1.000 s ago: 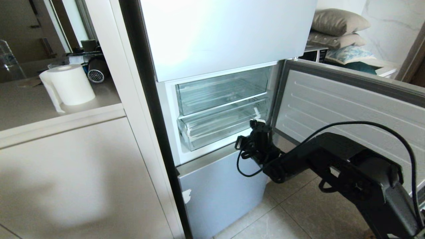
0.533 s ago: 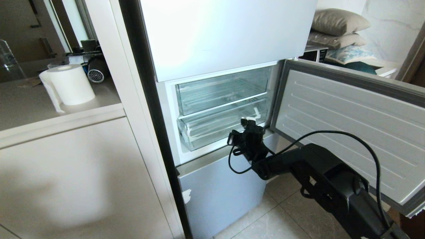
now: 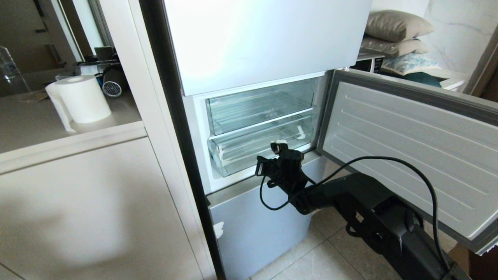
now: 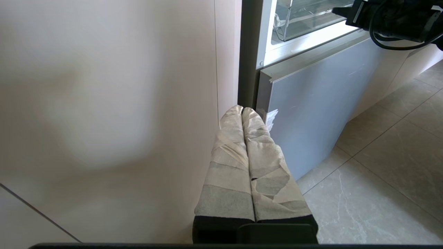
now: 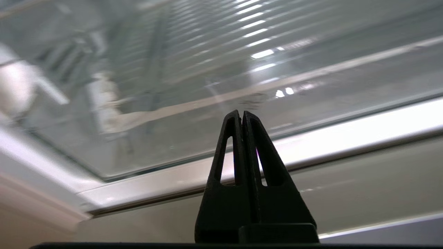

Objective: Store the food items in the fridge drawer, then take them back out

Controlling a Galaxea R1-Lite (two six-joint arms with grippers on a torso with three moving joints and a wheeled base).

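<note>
Head view has the drawer (image 3: 256,149) sitting in the fridge (image 3: 268,42), the lower of two clear bins, with the middle door (image 3: 408,151) swung wide open to the right. No food showing in it as far as I can tell through the plastic. Right gripper (image 3: 277,147) is right at the drawer's front lip, fingers pressed together on nothing; hard to say if the tips actually touch the lip. Left gripper (image 4: 242,110), tape-wrapped fingers also squeezed shut and empty, hangs low by the beige cabinet (image 4: 104,103), near the fridge's bottom front (image 4: 311,103). Paper towel roll (image 3: 81,99) sits on the counter (image 3: 23,128) off left.
</note>
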